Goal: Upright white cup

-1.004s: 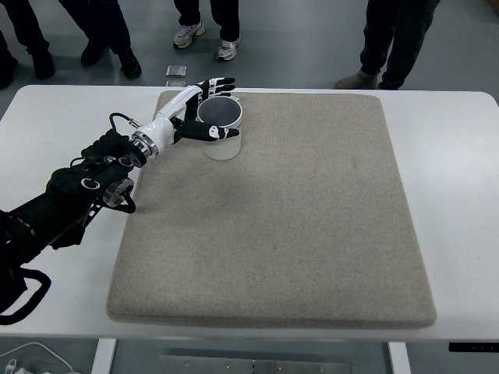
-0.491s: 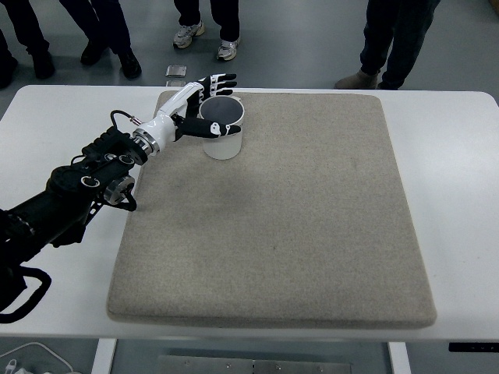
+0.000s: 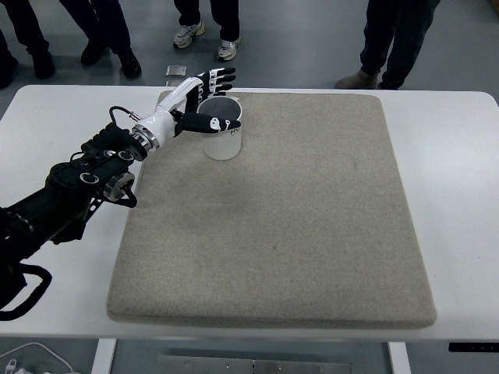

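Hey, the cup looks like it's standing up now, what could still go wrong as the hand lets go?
The left hand is open, but its fingers bracket the white cup, thumb at the near rim. Pulling back sideways might catch the rim and tip it over.

The cup stands near the far left corner of the beige mat; a knock could roll it onto the white table or off the far edge.

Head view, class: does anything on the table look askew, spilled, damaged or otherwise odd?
Nothing stands out. The white cup stands upright near the far left corner of the grey mat, with no spill showing. The left robot hand is around it with fingers spread. The mat lies flat on the white table.
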You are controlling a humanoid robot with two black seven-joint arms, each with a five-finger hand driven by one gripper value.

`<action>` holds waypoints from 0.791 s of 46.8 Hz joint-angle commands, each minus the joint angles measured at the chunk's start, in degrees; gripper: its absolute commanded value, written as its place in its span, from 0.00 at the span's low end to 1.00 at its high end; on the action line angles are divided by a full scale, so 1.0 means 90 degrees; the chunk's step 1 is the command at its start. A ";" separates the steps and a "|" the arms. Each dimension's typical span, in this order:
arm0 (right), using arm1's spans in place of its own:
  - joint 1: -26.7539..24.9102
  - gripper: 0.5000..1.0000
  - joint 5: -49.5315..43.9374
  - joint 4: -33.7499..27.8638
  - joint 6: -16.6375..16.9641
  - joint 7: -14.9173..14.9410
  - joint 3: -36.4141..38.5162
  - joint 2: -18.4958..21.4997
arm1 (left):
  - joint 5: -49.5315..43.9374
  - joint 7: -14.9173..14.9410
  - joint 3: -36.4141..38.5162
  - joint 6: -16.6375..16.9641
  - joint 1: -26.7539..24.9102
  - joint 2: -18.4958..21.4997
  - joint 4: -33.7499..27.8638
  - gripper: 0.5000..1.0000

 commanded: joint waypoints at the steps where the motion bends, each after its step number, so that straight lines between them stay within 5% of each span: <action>1: 0.0000 0.86 0.0001 0.0004 0.0000 0.0000 0.0000 0.0000 | -0.0008 0.0000 -0.0019 -0.0006 0.0000 0.0022 0.0000 0.95; 18: 0.0000 0.86 0.0001 0.0004 0.0000 0.0000 0.0000 0.0000 | -0.0067 0.0000 -0.0342 -0.0124 -0.0097 0.0071 -0.0009 0.98; 37: 0.0000 0.86 0.0001 0.0004 0.0000 0.0000 0.0000 0.0000 | -0.1199 0.0000 -0.0537 -0.0836 -0.0517 0.0344 0.0088 0.98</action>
